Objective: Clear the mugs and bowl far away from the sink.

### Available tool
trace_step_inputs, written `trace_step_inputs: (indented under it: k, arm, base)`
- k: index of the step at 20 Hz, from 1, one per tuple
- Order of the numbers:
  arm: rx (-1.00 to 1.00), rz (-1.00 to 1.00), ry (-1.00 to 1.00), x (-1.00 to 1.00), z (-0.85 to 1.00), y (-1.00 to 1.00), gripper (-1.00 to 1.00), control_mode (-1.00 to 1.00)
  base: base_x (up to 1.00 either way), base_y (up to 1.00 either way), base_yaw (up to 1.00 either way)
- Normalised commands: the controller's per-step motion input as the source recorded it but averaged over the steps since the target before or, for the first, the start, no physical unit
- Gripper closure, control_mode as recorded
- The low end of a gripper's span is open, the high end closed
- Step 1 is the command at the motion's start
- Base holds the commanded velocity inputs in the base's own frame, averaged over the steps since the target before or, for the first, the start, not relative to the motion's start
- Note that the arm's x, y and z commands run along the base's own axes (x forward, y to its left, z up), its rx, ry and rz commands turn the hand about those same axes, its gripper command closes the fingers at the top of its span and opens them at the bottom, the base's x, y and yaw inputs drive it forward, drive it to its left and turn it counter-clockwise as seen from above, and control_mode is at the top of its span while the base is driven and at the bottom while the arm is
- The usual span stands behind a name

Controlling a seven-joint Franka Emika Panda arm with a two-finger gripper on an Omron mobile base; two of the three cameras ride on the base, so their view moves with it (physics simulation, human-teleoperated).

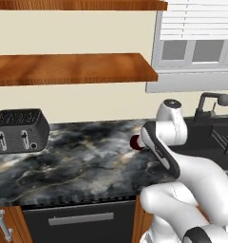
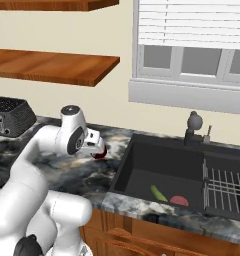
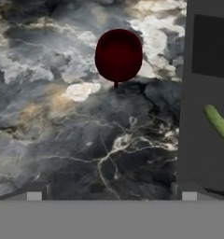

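Pincer is wide open, holding nothing — hovering above the tabletop with the red mug ahead of it, well short of contact. From the base views the mug sits on the stone just left of the sink, partly hidden behind the wrist.

Risks from here:
- Mug is small and reads as a dark round blob from above; I can't tell where its handle lies, so the fingers may close on the handle or clip the rim and tip it.
- Sink edge is just beside the mug — a nudge that way likely rolls it into the basin, next to the green vegetable.
- Descent too low scrapes the tips on the stone.
- Toaster stands well apart, no issue.
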Motion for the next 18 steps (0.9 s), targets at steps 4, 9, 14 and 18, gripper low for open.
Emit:
trace_step_inputs:
  k: [4, 9, 14, 18]
  arm:
    - [0.0, 0.0, 0.03, 0.27, -0.1, 0.0, -1.0, -1.0]
    - [0.0, 0.0, 0.04, 0.17, -0.11, 0.0, -1.0, -1.0]
    - [0.0, 0.0, 0.03, 0.23, -0.21, 0.07, -1.0, -1.0]
    - [0.0, 0.0, 0.06, 0.21, -0.32, 0.18, -1.0, -1.0]
  base:
    - [0.0, 0.0, 0.0]
    - [0.0, 0.0, 0.0]
    - [0.0, 0.0, 0.0]
    - [0.0, 0.0, 0.0]
